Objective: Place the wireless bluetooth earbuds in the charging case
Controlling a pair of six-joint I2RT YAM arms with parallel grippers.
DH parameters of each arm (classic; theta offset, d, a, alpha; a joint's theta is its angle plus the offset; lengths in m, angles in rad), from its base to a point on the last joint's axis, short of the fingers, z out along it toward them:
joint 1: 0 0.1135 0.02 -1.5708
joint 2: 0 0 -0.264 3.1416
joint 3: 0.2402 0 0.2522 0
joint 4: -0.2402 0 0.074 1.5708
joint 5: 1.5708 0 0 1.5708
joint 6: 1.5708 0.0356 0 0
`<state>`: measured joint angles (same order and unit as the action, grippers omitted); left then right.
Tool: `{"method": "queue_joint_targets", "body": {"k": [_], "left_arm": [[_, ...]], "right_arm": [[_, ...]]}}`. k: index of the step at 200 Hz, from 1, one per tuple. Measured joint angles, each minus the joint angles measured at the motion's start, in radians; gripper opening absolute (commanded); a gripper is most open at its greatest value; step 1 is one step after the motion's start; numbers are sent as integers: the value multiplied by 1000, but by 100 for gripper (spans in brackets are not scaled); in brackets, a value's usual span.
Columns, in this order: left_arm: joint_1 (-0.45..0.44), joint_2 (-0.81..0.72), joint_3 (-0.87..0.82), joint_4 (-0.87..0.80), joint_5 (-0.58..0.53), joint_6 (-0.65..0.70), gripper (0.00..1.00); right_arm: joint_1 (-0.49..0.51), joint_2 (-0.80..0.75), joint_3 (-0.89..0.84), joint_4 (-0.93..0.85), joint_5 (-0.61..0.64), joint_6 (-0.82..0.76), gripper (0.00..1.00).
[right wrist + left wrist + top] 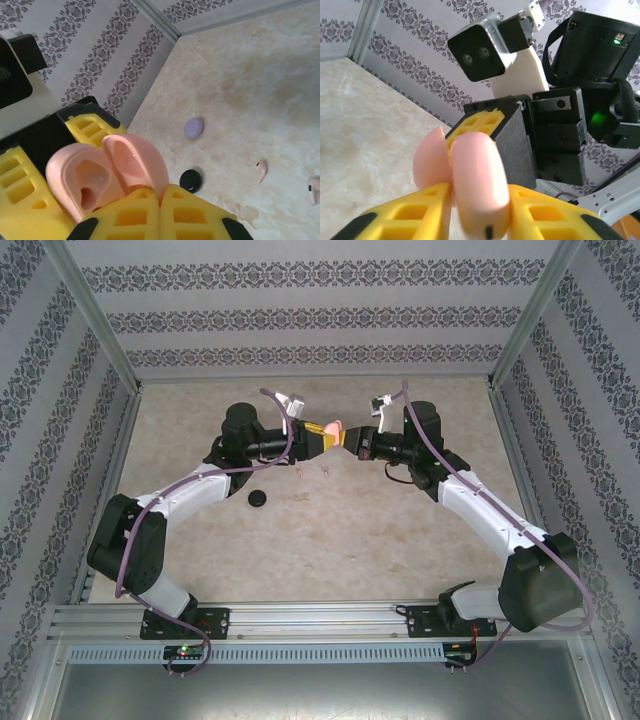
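Note:
A pale pink charging case [335, 429] hangs above the table's middle between both grippers, its lid swung open. My left gripper [477, 194] is opening around the case body [479, 167], which sits between its yellow fingers. My right gripper [160, 192] is shut on the rim of the lid [136, 156]. The body's hollow inside [84, 179] faces the right wrist camera. In the top view the left gripper [322, 437] and right gripper [351, 438] meet tip to tip. Two pale pink earbuds [260, 170] [314, 189] lie on the table below; the top view shows them [301, 472] [325, 471].
A shut black round case [259, 499] lies on the table left of the earbuds, seen again from the right wrist [190, 180]. A light purple case [193, 127] lies beyond it. Patterned walls [300, 320] enclose the marble table [330, 550], and a metal rail [320, 620] runs along the near edge.

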<state>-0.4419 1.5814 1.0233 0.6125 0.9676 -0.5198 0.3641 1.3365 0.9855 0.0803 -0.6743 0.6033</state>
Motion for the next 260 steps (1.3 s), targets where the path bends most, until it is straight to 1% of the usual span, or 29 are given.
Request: {"method": "queue_joint_targets", "body": {"k": [16, 30, 41, 63, 85, 115, 139, 167, 208, 260], "left_arm": [[-5, -2, 0, -27, -25, 20, 54], [-8, -13, 0, -74, -53, 50, 60], [-8, -32, 0, -123, -69, 77, 63], [-8, -91, 9, -256, -91, 165, 66], [-6, -121, 82, -426, -105, 279, 68], [-1, -114, 204, -645, -112, 425, 69], [4, -75, 308, -812, -106, 534, 70], [10, 2, 408, -975, -89, 629, 71], [12, 89, 486, -1146, -49, 719, 71], [12, 113, 535, -1263, 9, 790, 71]], "right_arm": [[0, -5, 19, -43, 23, -26, 0], [-2, -10, 41, -97, 50, -62, 0], [-2, -14, 57, -140, 71, -93, 0], [-7, -17, 81, -222, 109, -162, 0], [-9, -16, 100, -297, 142, -224, 0], [-8, -16, 153, -397, 181, -319, 0], [-3, -15, 205, -472, 221, -404, 0], [8, -15, 247, -546, 267, -487, 0], [44, 0, 299, -631, 350, -574, 0], [111, 26, 342, -705, 443, -643, 0]]}}
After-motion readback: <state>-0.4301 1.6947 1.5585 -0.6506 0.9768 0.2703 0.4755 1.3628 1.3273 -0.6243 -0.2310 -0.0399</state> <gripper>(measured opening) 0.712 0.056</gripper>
